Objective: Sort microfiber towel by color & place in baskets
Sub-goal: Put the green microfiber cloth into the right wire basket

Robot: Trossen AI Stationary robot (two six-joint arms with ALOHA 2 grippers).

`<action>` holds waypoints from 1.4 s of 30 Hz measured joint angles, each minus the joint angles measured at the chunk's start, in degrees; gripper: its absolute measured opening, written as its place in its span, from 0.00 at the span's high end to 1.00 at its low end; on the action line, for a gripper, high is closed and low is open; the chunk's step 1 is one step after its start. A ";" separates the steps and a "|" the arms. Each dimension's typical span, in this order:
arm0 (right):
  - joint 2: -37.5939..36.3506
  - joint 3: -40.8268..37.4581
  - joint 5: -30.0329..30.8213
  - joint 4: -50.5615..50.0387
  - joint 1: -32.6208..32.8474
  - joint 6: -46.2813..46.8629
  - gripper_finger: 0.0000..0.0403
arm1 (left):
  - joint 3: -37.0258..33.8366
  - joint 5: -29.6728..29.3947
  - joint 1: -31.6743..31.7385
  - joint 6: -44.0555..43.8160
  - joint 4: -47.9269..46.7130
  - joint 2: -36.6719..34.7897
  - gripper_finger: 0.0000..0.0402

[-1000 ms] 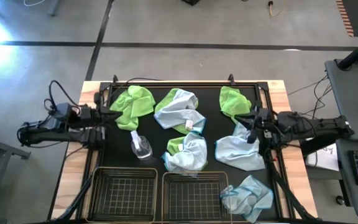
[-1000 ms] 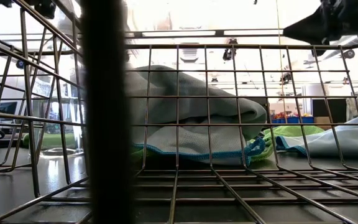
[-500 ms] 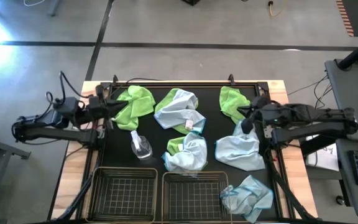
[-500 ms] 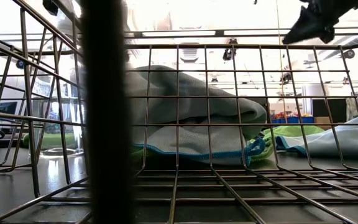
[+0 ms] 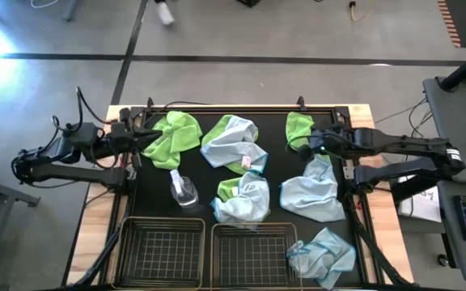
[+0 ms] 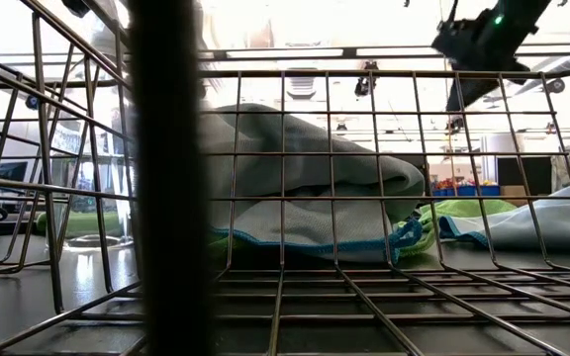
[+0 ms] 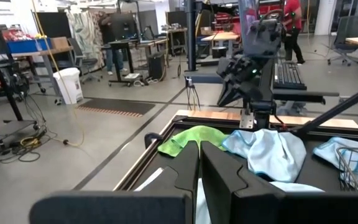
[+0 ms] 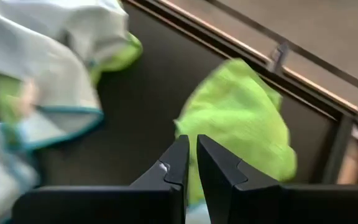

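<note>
— Fingers first: how do both grippers stand?
— Both are closed on nothing. Right gripper (image 5: 307, 145) hangs over the lime green towel (image 5: 299, 128) at the black mat's (image 5: 271, 174) far right; left gripper (image 5: 154, 135) points at another green towel (image 5: 175, 136) at far left.
— And the rest, biggest down?
— Two wire-mesh baskets (image 5: 160, 252) sit at the near edge, with one light blue towel (image 5: 324, 252) just right of them. More blue towels (image 5: 231, 142) lie mid-mat near a clear spray bottle (image 5: 182, 189).

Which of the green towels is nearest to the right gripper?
The small lime green towel at the far right of the mat. The right gripper hovers at its edge, while the other two green ones lie farther left, toward the middle and left side.
</note>
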 joint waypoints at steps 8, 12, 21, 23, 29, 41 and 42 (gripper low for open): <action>3.55 0.32 0.00 -7.56 -8.36 -0.02 0.93 | 0.00 0.00 0.00 0.09 -0.75 -1.21 1.00; 5.09 0.32 0.00 -9.98 -12.36 -0.28 0.93 | 0.00 0.02 0.00 0.15 -0.71 -1.51 1.00; 9.93 0.32 -0.43 -10.53 -19.87 -6.66 0.93 | -0.01 0.03 -0.01 0.66 -0.73 -1.69 1.00; 11.43 0.32 -0.43 -10.50 -21.29 -7.13 0.93 | -0.02 0.02 0.00 0.66 -0.74 -1.75 1.00; 15.49 0.30 -0.78 -10.19 -24.06 -13.45 0.93 | -0.04 0.04 0.00 0.66 -0.80 -2.13 1.00; 20.43 0.28 -9.44 -5.77 -25.52 -20.96 0.90 | -0.08 0.04 -0.01 0.66 -2.57 -2.83 1.00; 20.78 0.28 -9.46 -5.70 -25.52 -21.63 0.89 | -0.08 0.04 -0.01 0.67 -2.57 -2.83 1.00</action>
